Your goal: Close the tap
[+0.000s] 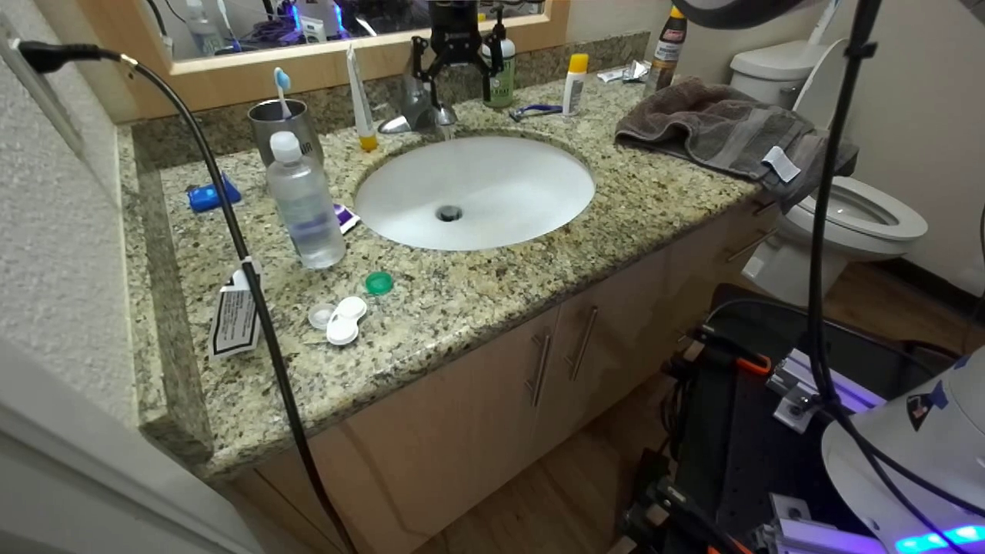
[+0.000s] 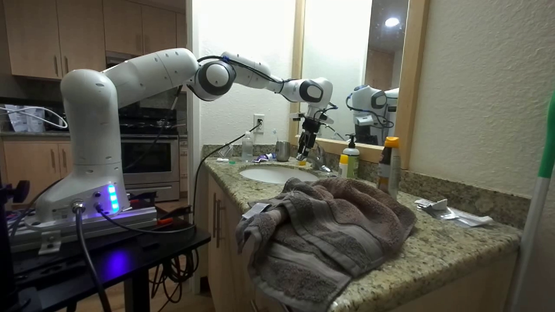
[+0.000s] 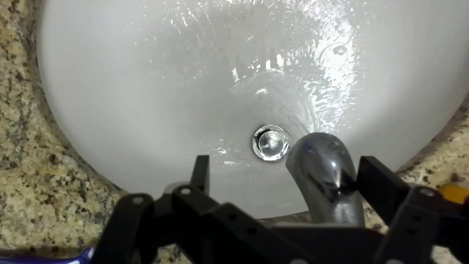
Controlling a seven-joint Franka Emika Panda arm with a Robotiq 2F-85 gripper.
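At the left end of a speckled tan granite counter [image 1: 492, 285], in an exterior view, lay a small blue plastic item [image 1: 208, 198]. Next came a brushed-metal tumbler [image 1: 263, 127] holding a blue-and-white toothbrush [image 1: 283, 88], with a clear plastic bottle [image 1: 308, 219] upright in front of it. Nearer the counter's front edge lay a white plastic case [image 1: 346, 319] made of two joined rounds; farther back, a slim white tube [image 1: 358, 100] stood on its orange-yellow cap. A round green plastic lid [image 1: 378, 283] lay between the case and a white oval sink [image 1: 523, 185].

The small silver-grey metal tap [image 3: 324, 165] stood at the sink's back rim, its short curved spout facing the sink and a thin stream of water [image 1: 446, 133] falling below it. Above the tap hung the black two-fingered gripper [image 3: 287, 172], pointing down, its fingers set wide apart. In the wrist view the spout showed between them, right next to one finger; I could not tell whether they touched.

Farther right came a green soap bottle [image 1: 502, 91] with a black pump, then a blue plastic razor [image 1: 539, 111] lying flat, a white bottle [image 1: 573, 94] with a yellow cap, and a dark brown bottle [image 1: 666, 50]. Last, a crumpled grey-brown towel [image 1: 716, 138] lay draped over the front edge.
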